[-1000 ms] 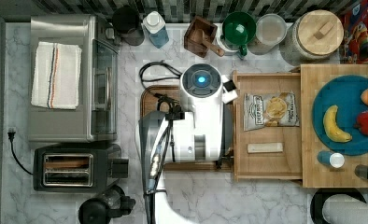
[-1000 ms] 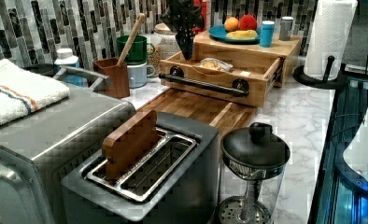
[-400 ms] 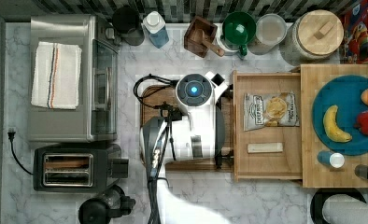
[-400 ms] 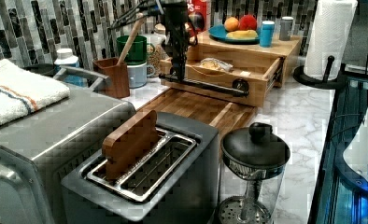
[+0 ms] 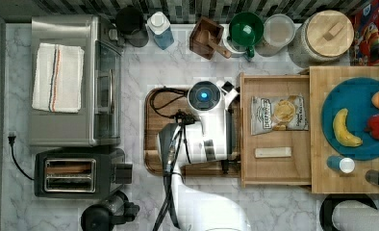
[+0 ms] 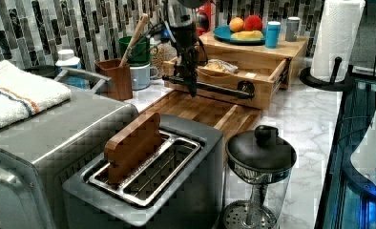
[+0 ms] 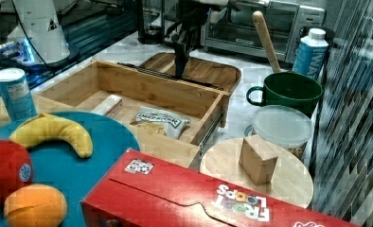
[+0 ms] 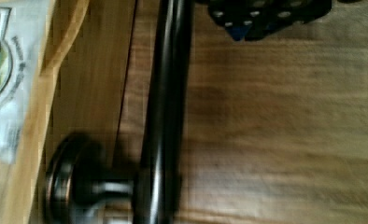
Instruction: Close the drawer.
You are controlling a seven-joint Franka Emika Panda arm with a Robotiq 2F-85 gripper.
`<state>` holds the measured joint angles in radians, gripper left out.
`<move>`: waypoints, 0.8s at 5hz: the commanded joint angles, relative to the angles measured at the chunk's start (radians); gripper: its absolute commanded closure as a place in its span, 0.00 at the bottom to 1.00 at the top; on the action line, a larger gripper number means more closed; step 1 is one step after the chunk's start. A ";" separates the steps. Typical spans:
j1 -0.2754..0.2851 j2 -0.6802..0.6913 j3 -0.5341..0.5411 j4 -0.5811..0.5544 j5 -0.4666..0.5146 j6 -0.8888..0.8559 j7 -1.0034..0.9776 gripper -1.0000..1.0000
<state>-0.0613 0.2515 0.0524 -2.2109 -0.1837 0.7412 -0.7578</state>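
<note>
Against the shallow light-wood drawer (image 6: pixel 234 78) front, the black pincer (image 6: pixel 192 86) has come down to its dark bar handle (image 6: pixel 210 88) — grip unreadable — drawer open, push pending.

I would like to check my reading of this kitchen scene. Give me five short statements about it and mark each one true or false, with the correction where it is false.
1. The drawer is open. True.
2. A chip bag lies inside the drawer. True.
3. The banana lies in the drawer. False: it lies on the blue plate, on the wooden top above the drawer.
4. The gripper is by the drawer's black handle. True.
5. The towel hangs from the drawer handle. False: it lies folded on top of the toaster oven.
</note>
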 commanded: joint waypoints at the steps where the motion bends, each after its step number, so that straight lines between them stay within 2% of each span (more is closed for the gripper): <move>1: -0.047 -0.059 -0.020 -0.027 -0.046 0.030 -0.122 1.00; 2: -0.088 -0.045 -0.043 -0.026 -0.042 0.102 -0.168 1.00; 4: -0.160 -0.042 -0.119 -0.005 0.000 0.135 -0.313 1.00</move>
<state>-0.1284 0.2432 0.0250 -2.3066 -0.1721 0.8486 -0.9707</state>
